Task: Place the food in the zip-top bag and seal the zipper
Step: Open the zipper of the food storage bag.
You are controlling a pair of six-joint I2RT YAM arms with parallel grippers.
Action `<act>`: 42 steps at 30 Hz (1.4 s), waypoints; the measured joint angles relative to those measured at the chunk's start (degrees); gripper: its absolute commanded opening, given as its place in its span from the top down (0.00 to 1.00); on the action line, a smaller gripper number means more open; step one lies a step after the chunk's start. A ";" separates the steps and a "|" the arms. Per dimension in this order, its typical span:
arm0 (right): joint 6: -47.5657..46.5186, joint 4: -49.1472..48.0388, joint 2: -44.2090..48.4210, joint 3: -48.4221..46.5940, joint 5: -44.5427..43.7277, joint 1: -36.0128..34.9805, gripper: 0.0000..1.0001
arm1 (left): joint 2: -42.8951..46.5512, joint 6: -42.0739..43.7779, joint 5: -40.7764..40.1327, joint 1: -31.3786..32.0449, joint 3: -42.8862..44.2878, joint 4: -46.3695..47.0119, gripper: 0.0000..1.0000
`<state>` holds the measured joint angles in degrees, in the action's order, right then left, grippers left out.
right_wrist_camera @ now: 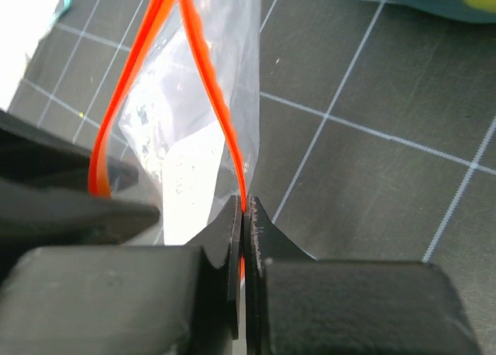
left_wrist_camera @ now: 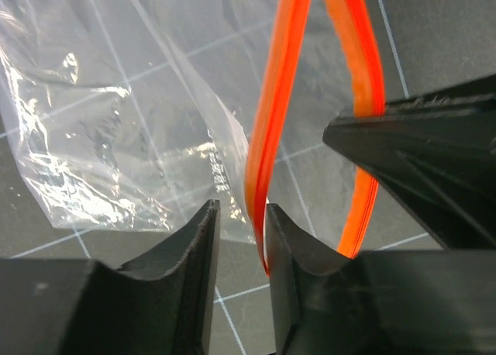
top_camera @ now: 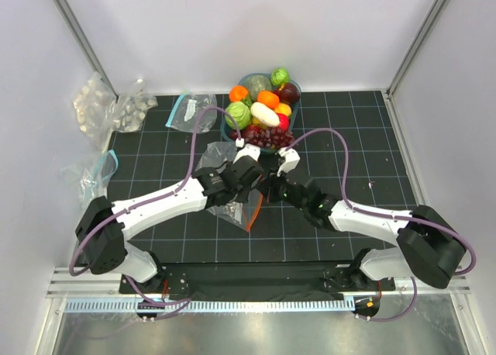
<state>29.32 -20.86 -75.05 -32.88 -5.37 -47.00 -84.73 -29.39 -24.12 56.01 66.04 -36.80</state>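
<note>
Your right fingers [right_wrist_camera: 267, 239] are pressed together and clamped on the zipper [left_wrist_camera: 263, 130]. They pinch one orange-red lip of the mouth right at their tips. Your left fingers [left_wrist_camera: 186, 246] stand apart. The other lip runs down into the gap between them and lies against the inner face of the right-hand finger, clear of the left-hand one. Between the two lips the mouth gapes in a narrow loop.

The zip-top bag [top_camera: 229, 211] is near the middle of the counter [top_camera: 349, 138], just under the point where your two arms meet. Its clear, crinkled body spreads out to the left and its mouth faces right. From the left wrist, the dark tip of a right finger shows at the right, against the far lip.

The food [top_camera: 263, 111] is piled in a teal bowl [top_camera: 245, 79] at the far centre, right next to the bag. A clear bag with a teal strip [top_camera: 190, 111] lies to the far left of the bowl.
</note>
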 measured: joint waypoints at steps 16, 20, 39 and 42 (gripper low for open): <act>2.75 -0.83 0.17 0.33 4.00 3.37 0.99 | -2.14 0.55 -0.35 1.90 0.59 -0.07 1.00; 2.84 -0.90 0.02 0.55 4.09 3.37 0.99 | -2.16 0.87 -1.51 1.90 0.59 -0.13 1.00; 1.88 6.62 -13.18 -6.64 5.79 5.75 0.44 | 2.49 -3.87 -19.56 1.99 3.32 -13.07 1.00; 1.01 6.91 -9.40 -6.29 4.61 5.77 0.39 | 0.04 -4.17 -20.04 1.97 3.98 -13.18 1.00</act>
<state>30.33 -13.96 -84.44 -39.18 -0.75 -41.23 -84.68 -33.56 -44.16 57.98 70.02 -49.98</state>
